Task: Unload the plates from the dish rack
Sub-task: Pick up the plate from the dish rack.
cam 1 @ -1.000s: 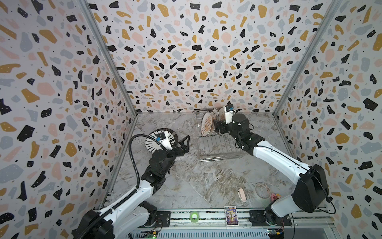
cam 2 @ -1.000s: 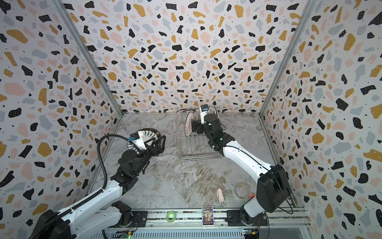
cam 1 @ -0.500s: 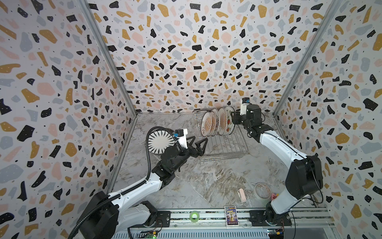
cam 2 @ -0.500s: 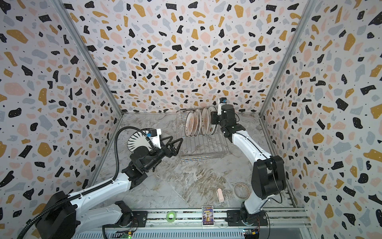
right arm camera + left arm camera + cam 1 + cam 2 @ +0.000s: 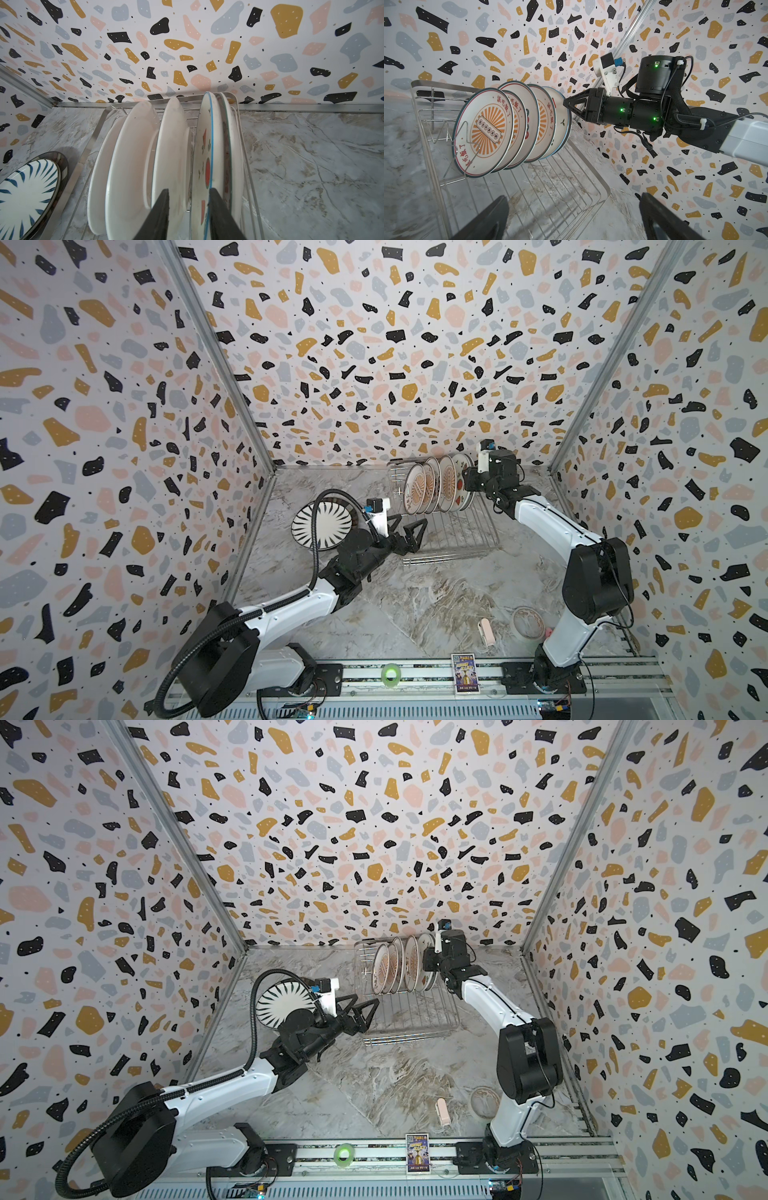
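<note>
Several plates [image 5: 419, 493] stand on edge at the back of the dish rack [image 5: 457, 539], the front one orange-sunburst [image 5: 483, 133]. My right gripper [image 5: 189, 193] reaches in from the right end. Its narrowed jaws straddle the rim of the blue-rimmed watermelon plate [image 5: 205, 166]. One finger [image 5: 218, 207] is behind it; the other finger [image 5: 162, 207] stands a little off its face. My left gripper [image 5: 573, 197] hangs open and empty over the rack's near left corner [image 5: 409, 526]. A black-striped plate [image 5: 322, 526] lies flat on the table left of the rack.
The back wall runs close behind the rack. A tape roll [image 5: 528, 622] and a small pink object [image 5: 486, 630] lie on the table near the right arm's base. The left arm's cable loops over the striped plate.
The right gripper has moved to the rack's right end and its jaws have narrowed round the watermelon plate. The left arm has swung from the striped plate toward the rack, still open.
</note>
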You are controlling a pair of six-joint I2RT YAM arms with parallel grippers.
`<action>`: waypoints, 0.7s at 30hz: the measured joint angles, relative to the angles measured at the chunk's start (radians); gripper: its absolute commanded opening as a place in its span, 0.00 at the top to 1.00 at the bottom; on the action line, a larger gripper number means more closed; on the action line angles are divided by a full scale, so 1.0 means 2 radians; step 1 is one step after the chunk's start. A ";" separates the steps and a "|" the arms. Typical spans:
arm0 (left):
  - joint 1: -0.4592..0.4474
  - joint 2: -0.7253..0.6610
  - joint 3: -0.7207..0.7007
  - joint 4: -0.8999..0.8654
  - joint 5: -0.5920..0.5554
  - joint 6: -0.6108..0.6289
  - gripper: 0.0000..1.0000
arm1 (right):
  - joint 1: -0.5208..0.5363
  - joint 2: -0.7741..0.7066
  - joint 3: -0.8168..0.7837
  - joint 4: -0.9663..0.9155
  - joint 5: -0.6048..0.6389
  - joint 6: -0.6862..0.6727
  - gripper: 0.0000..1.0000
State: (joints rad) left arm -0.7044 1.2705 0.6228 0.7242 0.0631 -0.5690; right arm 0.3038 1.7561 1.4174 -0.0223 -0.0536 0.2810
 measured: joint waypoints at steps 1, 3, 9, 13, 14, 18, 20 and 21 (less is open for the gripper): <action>0.000 0.002 0.000 0.002 0.000 0.000 0.00 | 0.000 0.001 0.000 -0.001 0.001 0.000 0.66; 0.000 0.008 0.004 0.002 0.001 0.000 0.00 | 0.000 0.005 0.003 -0.004 0.003 0.000 0.67; 0.000 0.020 0.007 0.007 0.001 0.000 0.00 | 0.001 0.025 0.015 -0.006 0.029 -0.001 0.68; 0.000 0.025 0.008 0.009 -0.001 0.000 0.00 | 0.014 0.039 0.026 -0.017 0.059 -0.006 0.69; 0.000 0.025 0.008 0.009 -0.001 0.000 0.00 | 0.019 0.045 0.034 -0.021 0.069 -0.008 0.69; 0.000 0.027 0.008 0.009 -0.001 0.000 0.00 | 0.037 0.075 0.071 -0.042 0.119 -0.014 0.68; 0.000 0.027 0.008 0.009 -0.002 0.000 0.00 | 0.046 0.093 0.092 -0.053 0.147 -0.015 0.68; 0.000 0.027 0.008 0.009 -0.003 0.000 0.00 | 0.050 0.102 0.104 -0.059 0.161 -0.016 0.68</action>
State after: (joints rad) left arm -0.7044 1.3243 0.6384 0.7422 0.0574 -0.5690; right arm 0.4030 1.9594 1.6245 -0.1406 0.2680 0.2497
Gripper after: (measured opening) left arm 0.997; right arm 0.319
